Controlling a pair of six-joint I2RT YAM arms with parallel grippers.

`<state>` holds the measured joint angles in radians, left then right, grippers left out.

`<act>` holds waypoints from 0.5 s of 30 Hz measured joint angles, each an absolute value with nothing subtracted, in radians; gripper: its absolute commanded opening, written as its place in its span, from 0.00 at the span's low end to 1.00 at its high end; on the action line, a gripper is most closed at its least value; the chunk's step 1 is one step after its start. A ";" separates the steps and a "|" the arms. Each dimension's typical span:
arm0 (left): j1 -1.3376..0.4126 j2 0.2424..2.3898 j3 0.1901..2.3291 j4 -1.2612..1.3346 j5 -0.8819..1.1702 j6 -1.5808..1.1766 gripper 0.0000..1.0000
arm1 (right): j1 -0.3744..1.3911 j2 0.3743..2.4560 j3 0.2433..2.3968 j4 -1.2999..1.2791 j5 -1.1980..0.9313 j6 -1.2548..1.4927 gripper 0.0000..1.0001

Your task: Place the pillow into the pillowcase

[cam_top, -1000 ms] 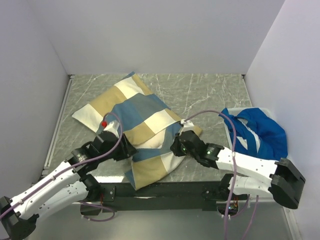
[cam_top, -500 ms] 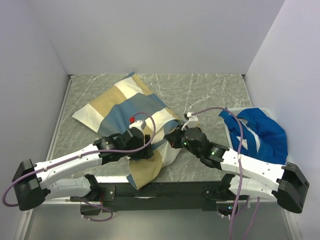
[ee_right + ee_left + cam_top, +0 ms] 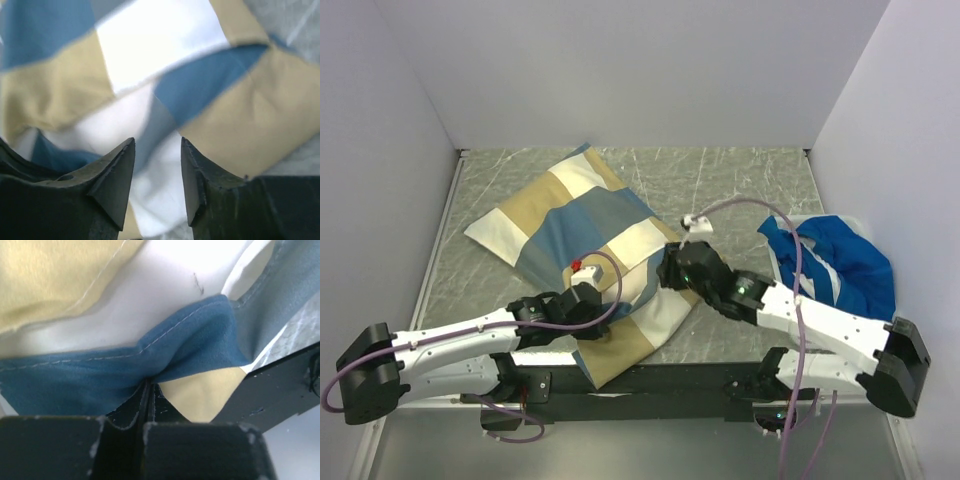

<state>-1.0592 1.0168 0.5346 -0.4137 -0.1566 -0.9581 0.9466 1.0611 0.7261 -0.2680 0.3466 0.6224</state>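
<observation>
- The pillowcase (image 3: pixel 570 215), in tan, slate-blue and white blocks, lies slantwise on the marbled surface (image 3: pixel 740 190). Its far part is flat and spread, and its near corner reaches the front edge.
- The cream pillow (image 3: pixel 632 288) shows at the case's mouth, between the two arms. The rest looks to be under the patchwork fabric, though how far in it sits cannot be told.
- The left pincer (image 3: pixel 149 387) is clenched on the blue hem (image 3: pixel 165 352) of the case. The cloth puckers into the shut jaws, with the pillow's pale face just behind it.
- The right pincer (image 3: pixel 157 142) is released, its jaws apart with nothing between them. It hovers over the blue and tan blocks near the right side of the mouth.
- A royal-blue striped cloth (image 3: pixel 835 265) lies bunched well apart on the right and has no part in this.
- Step in hand, as I judge it: drawing the case's mouth over the last exposed part of the pillow. The task seems late but unfinished.
- The next move likely calls for the right pincer to come down and grip the opposite hem. Both could then pull the opening towards the near edge. A pinch that catches the pillow along with the hem would drag it back out.
</observation>
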 measured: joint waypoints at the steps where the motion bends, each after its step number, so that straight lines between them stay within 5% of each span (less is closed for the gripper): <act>1: -1.061 1.005 0.525 -0.408 -0.156 -0.968 0.01 | 0.947 1.090 0.779 -0.282 0.360 0.606 0.51; 15: -1.069 0.975 0.493 -0.381 -0.156 -1.012 0.09 | 0.947 1.500 0.989 -0.387 0.379 0.505 0.50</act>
<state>-1.0695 0.9752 0.4931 -0.3809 -0.1562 -1.0122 0.9470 1.5002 0.9890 -0.3866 0.3786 0.5053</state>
